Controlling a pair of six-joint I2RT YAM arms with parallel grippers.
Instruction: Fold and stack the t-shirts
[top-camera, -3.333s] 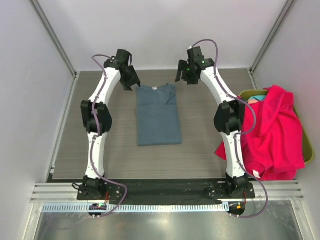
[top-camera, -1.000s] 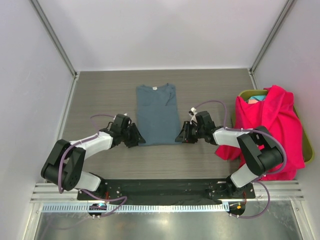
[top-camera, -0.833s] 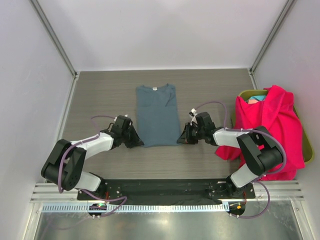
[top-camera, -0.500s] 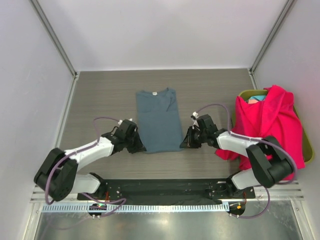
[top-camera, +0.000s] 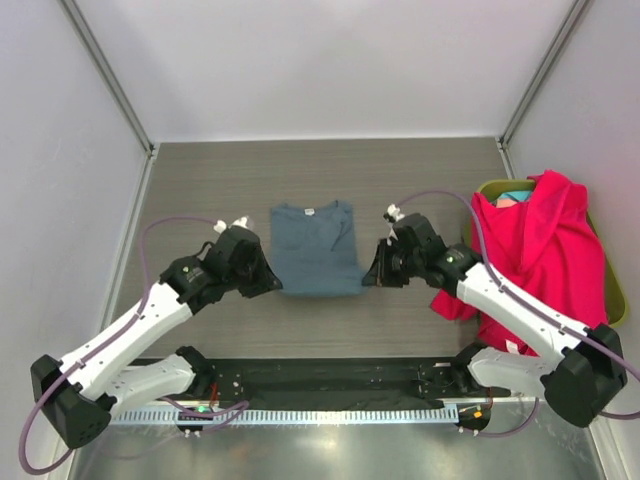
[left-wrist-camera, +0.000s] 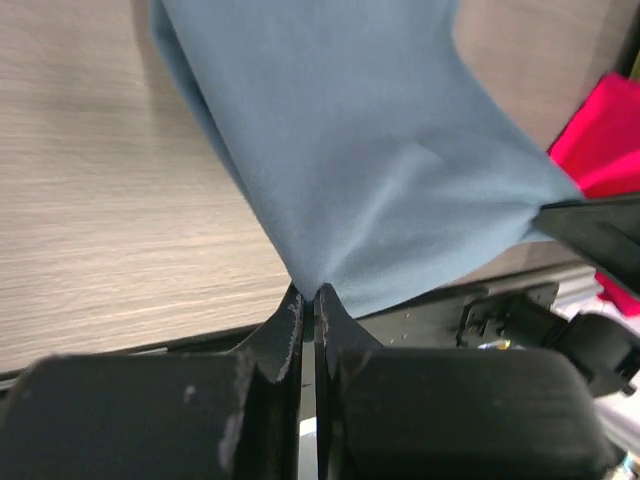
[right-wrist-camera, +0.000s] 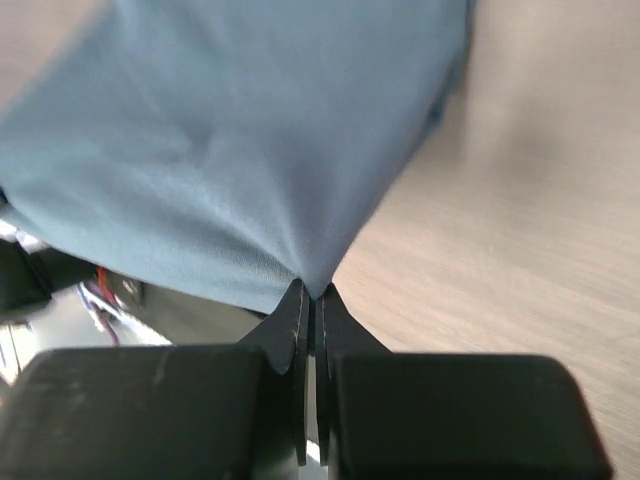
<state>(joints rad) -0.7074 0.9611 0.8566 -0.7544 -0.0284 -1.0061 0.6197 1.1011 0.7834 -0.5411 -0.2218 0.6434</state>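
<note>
Top: slate grey-blue t-shirt (top-camera: 317, 250) on table (top-camera: 200, 190) centre. Left gripper (top-camera: 270, 284) and right gripper (top-camera: 370, 278) sit at its near corners, fingertips hidden, arms reaching inward. Pink-red t-shirt (top-camera: 545, 250) hides most of the olive bin (top-camera: 619, 300).
Left wrist: fingers (left-wrist-camera: 288, 325) pinched tight on the lifted hem corner.
Right wrist: same grip, cloth blurred.

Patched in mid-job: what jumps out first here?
The left gripper and right gripper are each shut on a near corner of the grey-blue shirt, centre of the overhead view, holding its hem up. At the right edge, a bright pink-red shirt spills over the green bin.
</note>
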